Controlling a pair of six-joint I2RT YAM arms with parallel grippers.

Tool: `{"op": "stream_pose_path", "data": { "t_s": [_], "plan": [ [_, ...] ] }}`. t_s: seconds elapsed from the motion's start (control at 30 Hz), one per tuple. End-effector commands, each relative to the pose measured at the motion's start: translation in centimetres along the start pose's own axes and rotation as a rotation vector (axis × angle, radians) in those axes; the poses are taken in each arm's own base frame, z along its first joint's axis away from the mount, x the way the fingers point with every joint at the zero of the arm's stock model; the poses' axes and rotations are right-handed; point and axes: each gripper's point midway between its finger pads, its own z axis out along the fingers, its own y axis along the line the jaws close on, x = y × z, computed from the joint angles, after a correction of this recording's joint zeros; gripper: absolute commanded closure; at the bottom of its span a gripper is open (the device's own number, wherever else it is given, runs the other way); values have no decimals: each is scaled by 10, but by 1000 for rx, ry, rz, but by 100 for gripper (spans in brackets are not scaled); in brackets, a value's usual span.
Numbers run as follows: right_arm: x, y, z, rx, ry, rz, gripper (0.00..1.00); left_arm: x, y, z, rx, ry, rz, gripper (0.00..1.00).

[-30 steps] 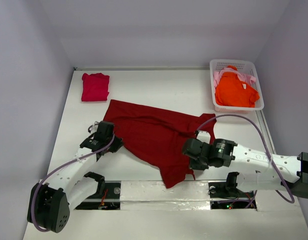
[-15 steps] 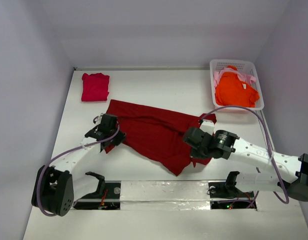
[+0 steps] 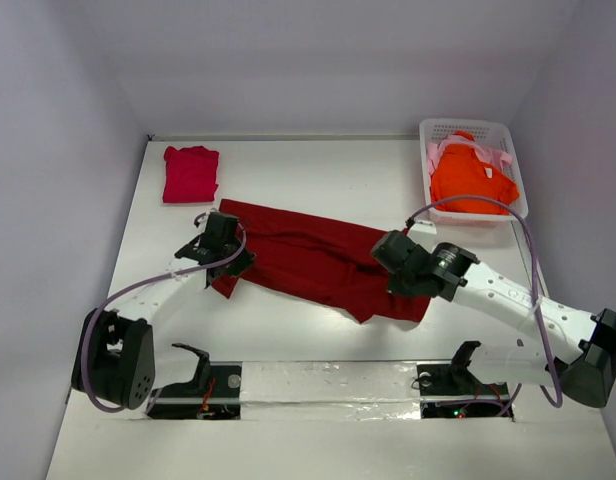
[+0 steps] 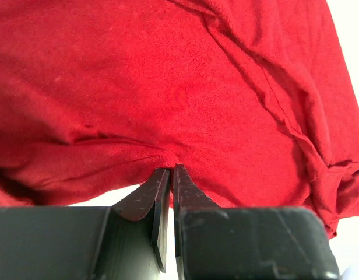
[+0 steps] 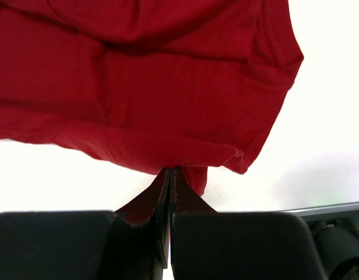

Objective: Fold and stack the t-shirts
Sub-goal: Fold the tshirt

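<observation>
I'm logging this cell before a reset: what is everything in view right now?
dark red t-shirt: one, dark red, spread mid-table
crimson-pink t-shirt: one, crimson-pink, folded, far left
orange t-shirt: one, bright orange, in the basket
pale pink t-shirt: one, pale pink, in the basket, peeking out around the orange one
basket: one, white lattice, far right
table: one, white
left gripper: one, black, shut on the dark red t-shirt
right gripper: one, black, shut on the dark red t-shirt
</observation>
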Motion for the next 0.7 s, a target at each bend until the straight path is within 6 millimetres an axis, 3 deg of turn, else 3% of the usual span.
{"op": "stream_pose_path", "data": {
  "t_s": [0.0,0.23,0.43,0.67],
  "plan": [
    [-24,12,1,-26,-78,12,100,-13,-16,1,52,-14,36,100],
    [-39,17,8,-17,-103,12,100,-13,-26,9,93,12,59,100],
    [-62,6,16,29,-143,34,100,-32,-44,10,135,-35,51,100],
    [-80,9,20,25,-174,28,100,-52,-69,11,189,-86,34,100]
  ]
}}
